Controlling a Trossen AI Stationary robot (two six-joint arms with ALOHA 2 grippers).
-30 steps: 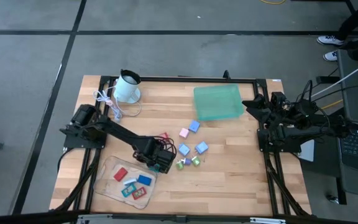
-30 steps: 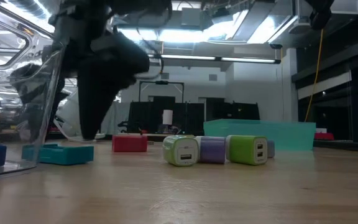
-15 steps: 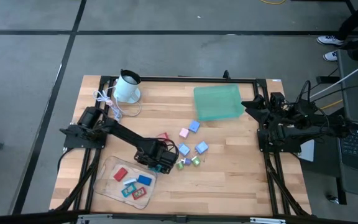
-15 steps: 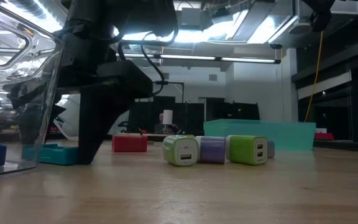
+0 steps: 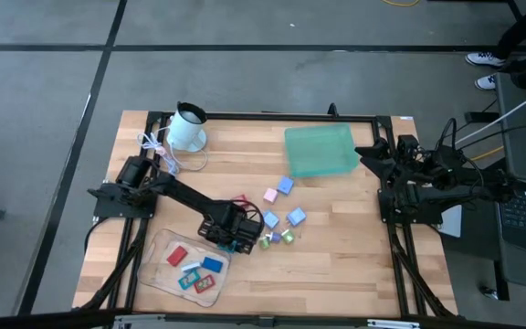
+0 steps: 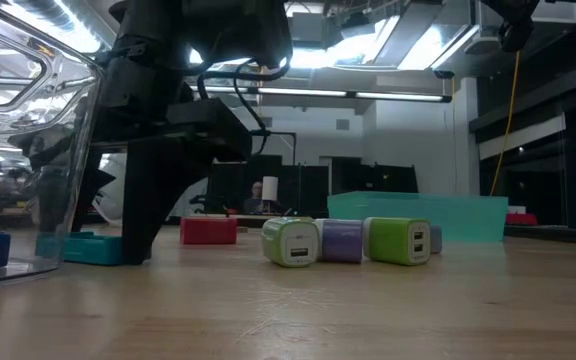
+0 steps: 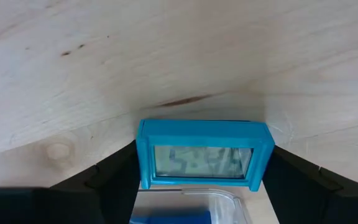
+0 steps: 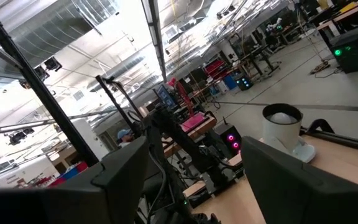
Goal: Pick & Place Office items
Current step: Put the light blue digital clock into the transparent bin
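Left claw point(image 5: 237, 239) is down on the surface point(image 5: 336, 247), fingers straddling the teal piece point(image 7: 202, 154), now pinching it; its long side lies crosswise between them. Right claw point(image 8: 194, 180) waits open, well apart.

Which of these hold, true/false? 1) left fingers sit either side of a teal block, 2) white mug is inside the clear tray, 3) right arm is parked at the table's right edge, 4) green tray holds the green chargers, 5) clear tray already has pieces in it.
1. True: the left gripper has its fingers either side of the teal rectangular block.
2. False: the white ceramic mug stands at the far left corner, outside the clear plastic tray.
3. True: the right gripper is there.
4. False: the two green chargers lie on the wood; the translucent green tray looks empty.
5. True.
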